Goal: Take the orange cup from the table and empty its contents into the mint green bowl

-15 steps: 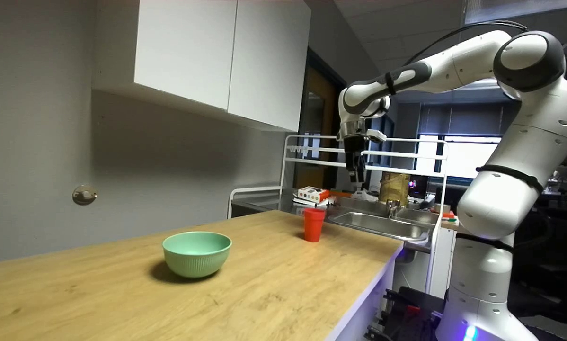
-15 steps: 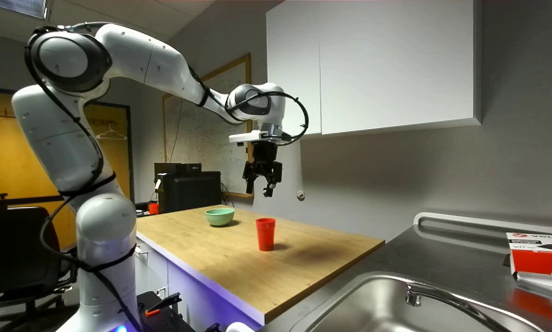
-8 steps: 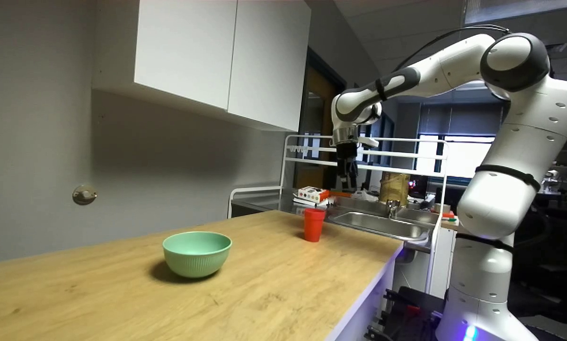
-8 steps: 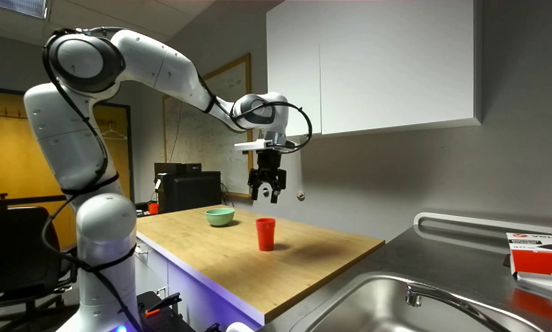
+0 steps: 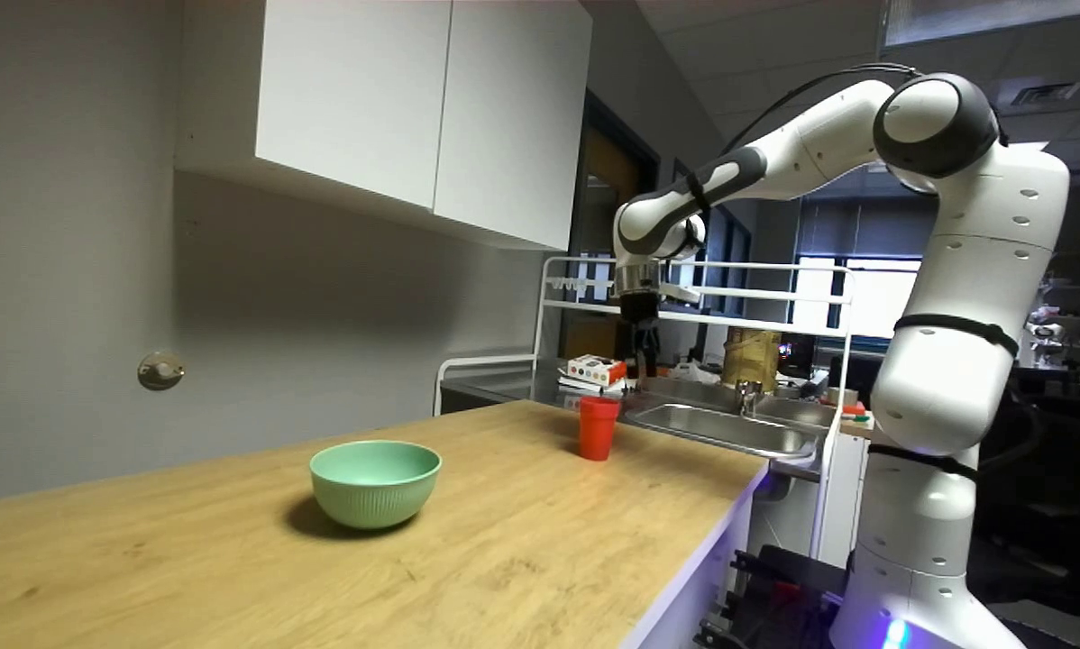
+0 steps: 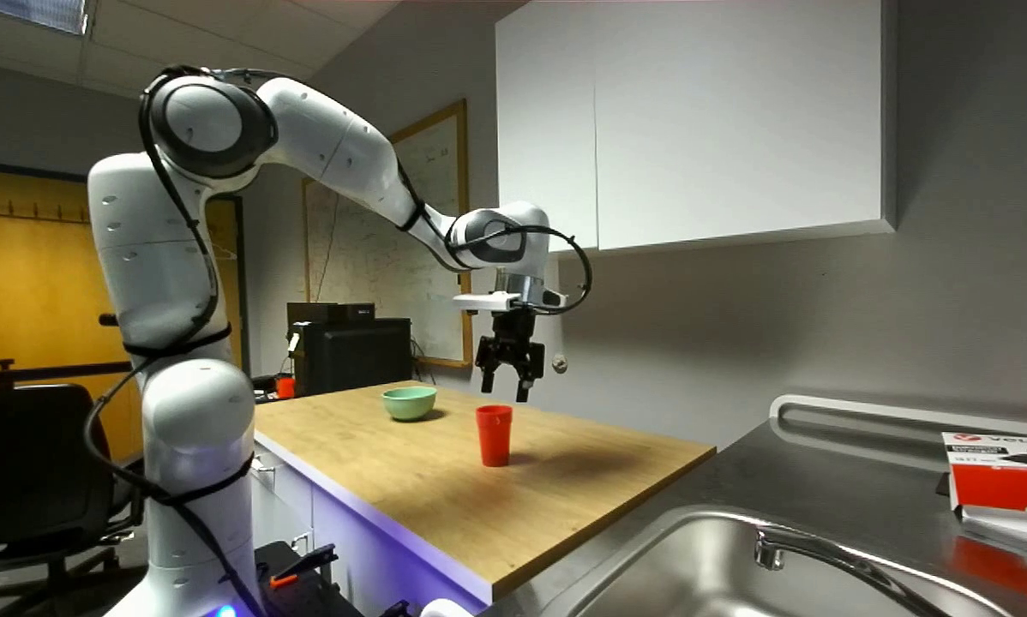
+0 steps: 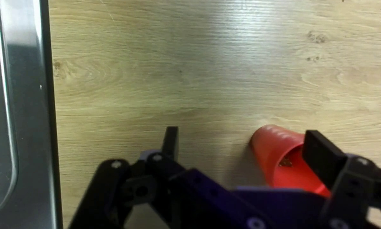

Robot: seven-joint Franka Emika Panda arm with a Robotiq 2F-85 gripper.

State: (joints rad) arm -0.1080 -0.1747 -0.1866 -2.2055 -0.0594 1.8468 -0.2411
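Grey wall [image 5: 306,370] is backing the table [image 5: 504,550] holding the mint green bowl [image 5: 375,491]. The gripper [image 6: 505,387] is hovering, 2 fingers [image 7: 322,156] apart; off-centre below, the orange cup [image 6: 494,439] is standing upright, so centring before lowering should be sparing its contents [image 7: 285,162] a spill.

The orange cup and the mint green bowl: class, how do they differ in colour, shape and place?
The cup is red-orange; the bowl is pale green. The cup is tall and narrow, the bowl low and wide. The cup stands nearer the sink than the bowl. Both stand upright on the wooden table.
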